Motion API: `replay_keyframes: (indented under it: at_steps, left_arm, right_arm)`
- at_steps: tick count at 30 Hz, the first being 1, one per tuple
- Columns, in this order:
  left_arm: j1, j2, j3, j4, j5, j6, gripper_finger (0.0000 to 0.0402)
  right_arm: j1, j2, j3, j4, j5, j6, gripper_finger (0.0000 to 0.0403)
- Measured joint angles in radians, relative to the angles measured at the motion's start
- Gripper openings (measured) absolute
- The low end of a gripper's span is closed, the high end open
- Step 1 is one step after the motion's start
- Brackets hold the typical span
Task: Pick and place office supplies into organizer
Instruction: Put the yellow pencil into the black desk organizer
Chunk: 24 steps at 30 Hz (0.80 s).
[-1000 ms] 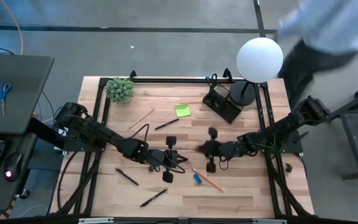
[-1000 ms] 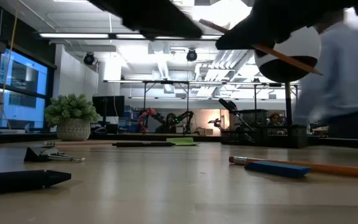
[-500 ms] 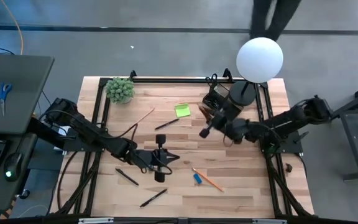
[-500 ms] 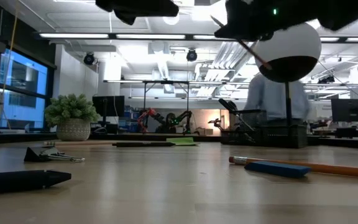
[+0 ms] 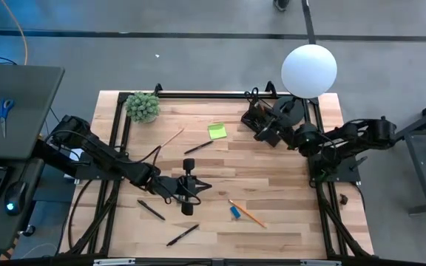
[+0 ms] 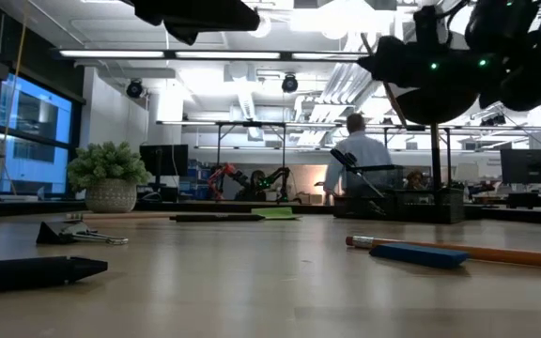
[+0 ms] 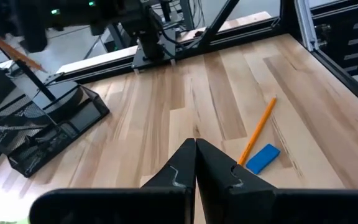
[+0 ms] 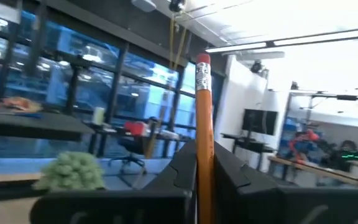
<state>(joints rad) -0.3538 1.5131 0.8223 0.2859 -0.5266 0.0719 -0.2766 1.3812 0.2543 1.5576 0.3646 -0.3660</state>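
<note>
While clamped on orange pencil (image 8: 202,124), right gripper (image 5: 266,133) fingers sit closed, eraser end pointing away from wrist. Gripper hangs over black organizer (image 5: 261,120), beside lamp base (image 5: 290,111). Left gripper (image 7: 196,163) fingers pressed together, holding nothing, above mid-table. Second orange pencil (image 5: 247,213) and blue piece (image 5: 235,212) lie on table (image 5: 287,207).
</note>
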Motion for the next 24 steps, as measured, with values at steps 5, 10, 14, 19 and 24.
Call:
replay_keyframes:
  at_steps: [5, 10, 14, 19, 24]
  left_arm:
    - [0.0, 0.0, 0.0, -0.004, 0.0, 0.013, 0.0]
    - [0.026, 0.0, 0.0, 0.007, 0.033, 0.07, 0.0]
    - [0.125, 0.0, -0.008, 0.044, 0.24, 0.106, 0.0]
    - [0.283, -0.004, -0.118, 0.274, 0.501, 0.134, 0.0]
    - [0.443, -0.019, -0.183, 0.401, 0.742, 0.128, 0.0]
  right_arm:
    - [-0.089, 0.001, 0.037, -0.022, -0.055, -0.022, 0.0019]
    - [-0.185, 0.002, 0.085, -0.183, -0.157, 0.017, 0.0006]
    - [-0.243, 0.026, 0.116, -0.253, -0.193, 0.052, 0.0015]
    - [-0.295, 0.081, 0.134, -0.251, -0.245, 0.074, 0.0014]
    - [-0.332, 0.172, 0.169, -0.251, -0.289, 0.104, 0.0009]
